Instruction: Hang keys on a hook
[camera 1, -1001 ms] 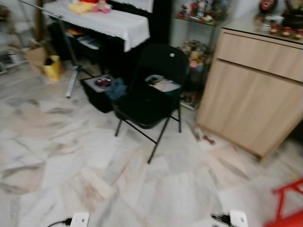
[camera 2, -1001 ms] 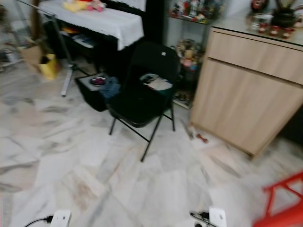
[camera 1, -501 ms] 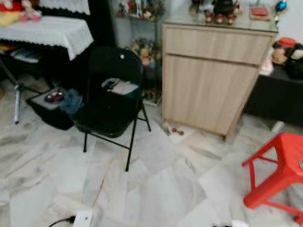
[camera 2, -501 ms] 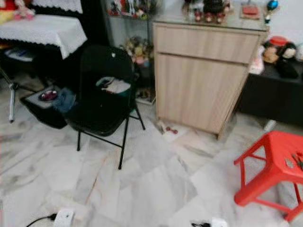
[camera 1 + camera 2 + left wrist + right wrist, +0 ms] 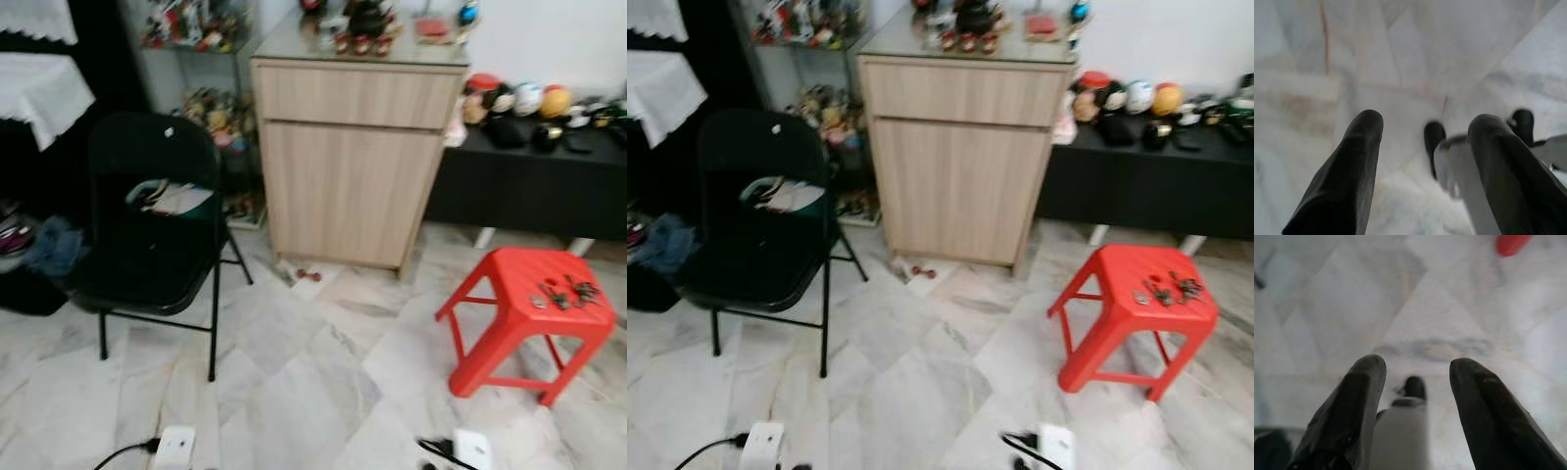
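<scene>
A bunch of keys lies on top of a red plastic stool at the right, on the marble floor. In the left wrist view my left gripper hangs open over the floor, nothing between its black fingers. My right gripper is open too, pointing down at the floor, with a bit of the red stool's leg beyond it. No hook can be made out in these views.
A light wood cabinet with ornaments on top stands straight ahead. A black folding chair holding papers is at the left. A low black bench with round objects runs behind the stool. The white boxes with cables at the bottom of the view are parts of my own arms.
The camera has swung right: chair and cabinet slid left in the picture, and the whole red stool with the keys on it has come into view.
</scene>
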